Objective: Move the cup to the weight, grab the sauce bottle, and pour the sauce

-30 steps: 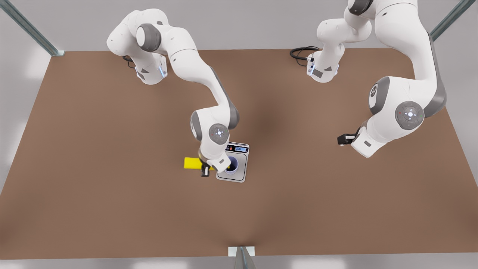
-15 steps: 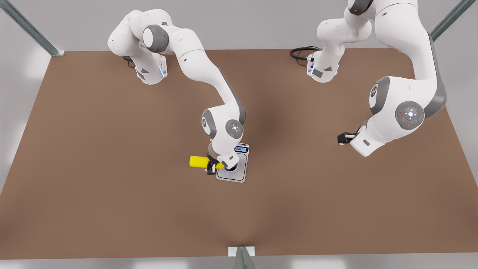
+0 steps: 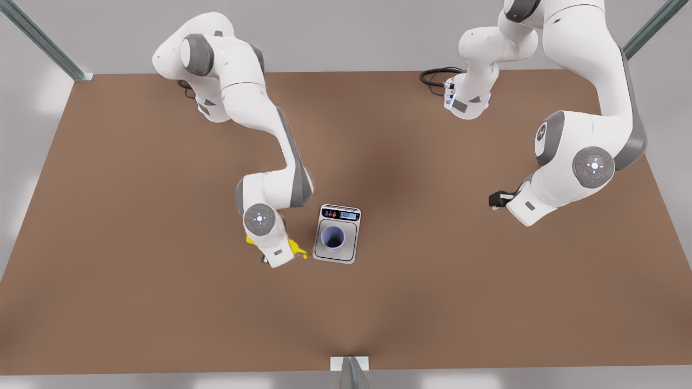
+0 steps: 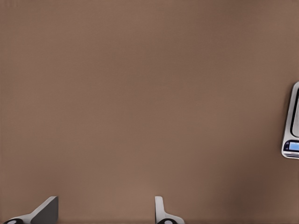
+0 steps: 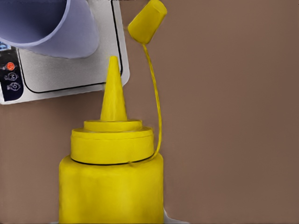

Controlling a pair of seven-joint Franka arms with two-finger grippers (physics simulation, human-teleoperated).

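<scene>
The pale lavender cup stands upright on the grey plate of the weight, a silver scale with a lit blue display. My right gripper is just off the scale on the front view's left, shut on the yellow sauce bottle. In the right wrist view the bottle points its nozzle toward the scale and cup, short of both, its tethered cap hanging loose. My left gripper waits far off at the front view's right, open, fingers apart over bare table.
The brown table stretches wide around the scale. One edge of the scale shows in the left wrist view. A black cable lies by an arm base at the back. Metal frame posts stand at the table's edges.
My right arm has swung back toward the front view's left with the bottle, off the scale. The cup now stands uncovered. The left arm has not moved.
</scene>
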